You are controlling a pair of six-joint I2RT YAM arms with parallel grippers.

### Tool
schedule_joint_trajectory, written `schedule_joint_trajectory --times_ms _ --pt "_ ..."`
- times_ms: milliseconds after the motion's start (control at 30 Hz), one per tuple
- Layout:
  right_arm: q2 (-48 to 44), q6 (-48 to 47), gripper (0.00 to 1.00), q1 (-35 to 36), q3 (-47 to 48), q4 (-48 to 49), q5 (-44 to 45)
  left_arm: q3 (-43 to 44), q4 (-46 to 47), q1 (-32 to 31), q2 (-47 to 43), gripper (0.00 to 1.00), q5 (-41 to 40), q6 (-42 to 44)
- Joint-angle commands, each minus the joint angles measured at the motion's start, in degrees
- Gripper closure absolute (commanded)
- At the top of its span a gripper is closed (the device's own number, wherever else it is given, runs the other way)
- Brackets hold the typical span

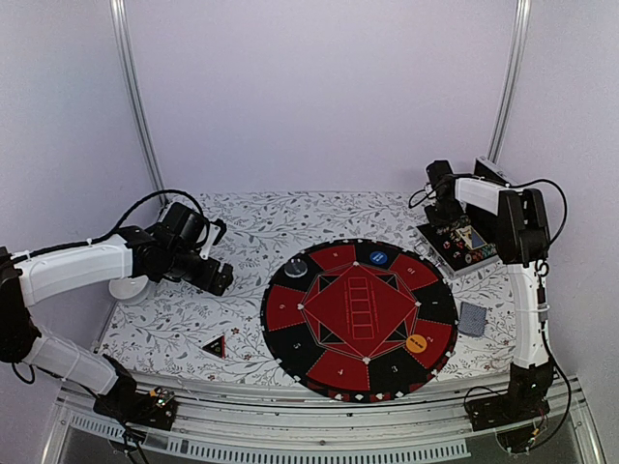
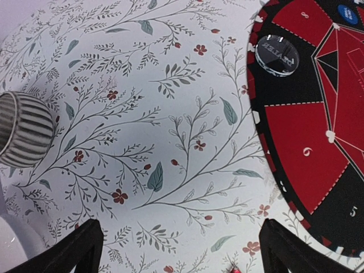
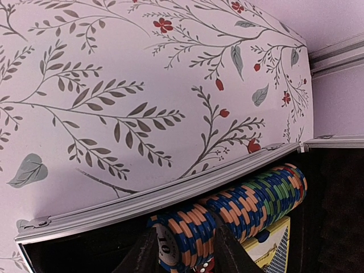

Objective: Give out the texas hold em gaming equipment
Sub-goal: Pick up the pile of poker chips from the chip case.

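A row of blue-and-orange poker chips (image 3: 256,199) lies on its side in an open case (image 3: 159,196) at the table's back right. My right gripper (image 3: 185,253) reaches down into the case (image 1: 462,249) and is part open at the end stack of chips (image 3: 190,236), one finger on each side. On the round mat (image 1: 360,319) lie a blue disc (image 1: 378,258), an orange disc (image 1: 417,342) and a dark disc (image 2: 277,54). A black-red triangle (image 1: 215,346) lies front left. A grey-blue card (image 1: 472,319) lies right of the mat. My left gripper (image 2: 182,256) hovers open over bare cloth.
A ribbed grey cup (image 2: 23,128) and a white dish (image 1: 128,287) stand at the left edge near my left arm. A yellow card box (image 3: 273,244) sits in the case under the chips. Metal frame posts (image 1: 135,97) rise at both back corners.
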Motion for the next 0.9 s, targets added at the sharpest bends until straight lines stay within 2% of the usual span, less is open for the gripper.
schedule_joint_trajectory --times_ms 0,467,867 --pt "-0.4 0.4 0.64 1.1 0.1 -3.7 -1.6 -0.7 0.7 0.7 -1.4 0.02 0.6 0.6" --pt "0.0 1.1 0.49 0.7 1.1 -4.0 2.4 -0.7 0.7 0.7 -1.4 0.02 1.3 0.6" --pt "2.0 4.2 0.47 -0.2 2.3 -5.2 0.9 -0.8 0.7 0.7 -1.5 0.02 1.8 0.6"
